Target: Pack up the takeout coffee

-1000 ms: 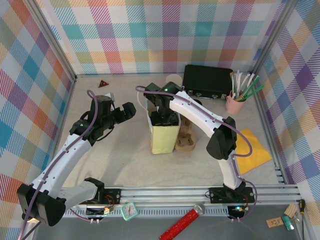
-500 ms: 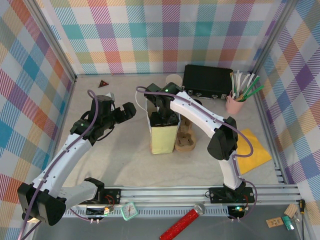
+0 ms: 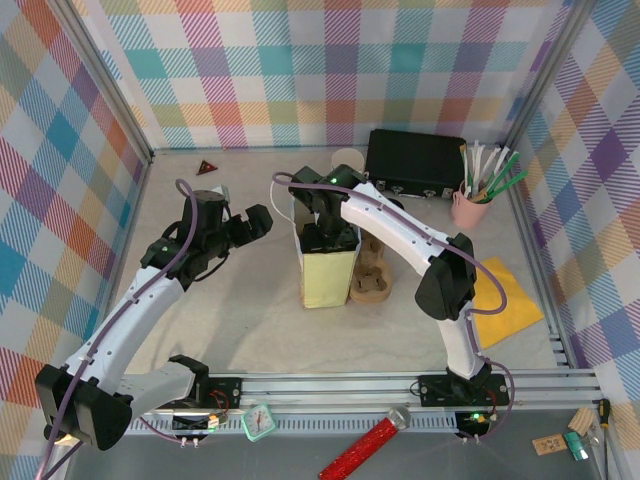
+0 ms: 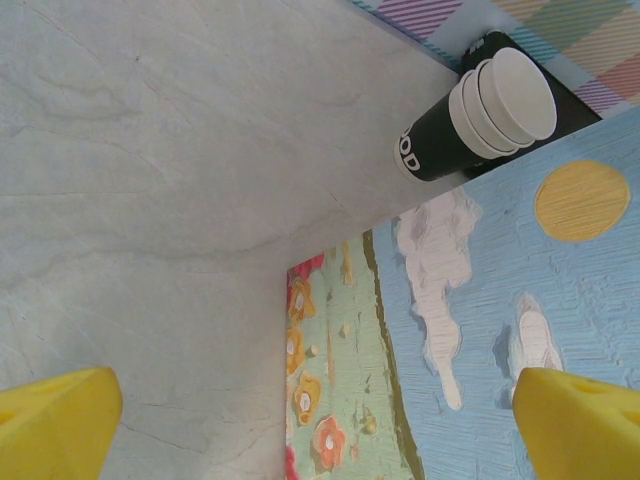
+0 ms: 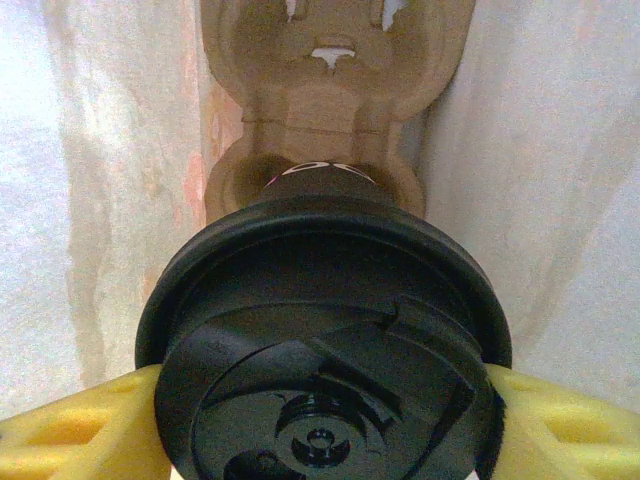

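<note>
Reaching down into the yellow bag (image 3: 330, 278), our right gripper (image 5: 325, 425) clamps the takeout coffee (image 5: 320, 290), black lid up. Our left gripper (image 4: 318, 420) hangs wide apart over the desk (image 4: 150, 200).

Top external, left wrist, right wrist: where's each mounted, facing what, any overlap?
Top external: fixed high behind the robot, looking down on the table; left gripper open, right gripper inside the bag.
Left wrist: behind the left gripper's fingertips, facing table, a printed panel, a black cup stack.
Right wrist: looking down on the takeout coffee its fingers clamp.
Shared: top and left wrist both see the cup stack.
</note>
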